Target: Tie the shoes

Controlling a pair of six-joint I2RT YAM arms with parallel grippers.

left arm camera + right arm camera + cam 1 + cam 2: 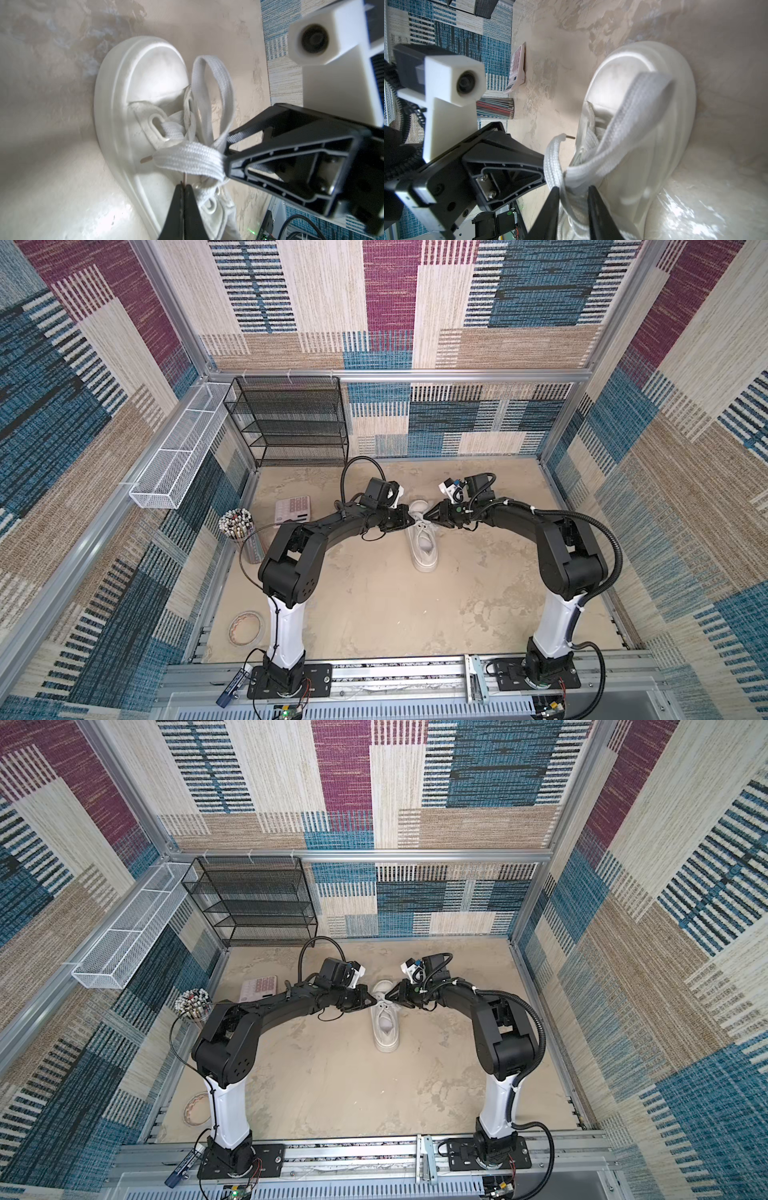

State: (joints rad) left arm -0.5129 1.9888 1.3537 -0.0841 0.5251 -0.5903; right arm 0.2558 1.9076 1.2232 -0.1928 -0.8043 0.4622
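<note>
The shoe (424,543) is sitting mid-desk (374,605), untied. The left pincer (184,187) is squeezing a lace tip (185,179). The right pincer (573,193) is gaping around the lace (187,159), so it may be slipping free.

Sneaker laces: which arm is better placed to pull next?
Left, probably. The left gripper is shut on a lace tip at the sneaker; the right gripper stands open around the laces.

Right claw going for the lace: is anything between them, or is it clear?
Nothing visible stands between them. The lace runs between the parted jaws of the right claw, over the shoe. The nearest thing is the left claw, shut on the lace beside it.
</note>
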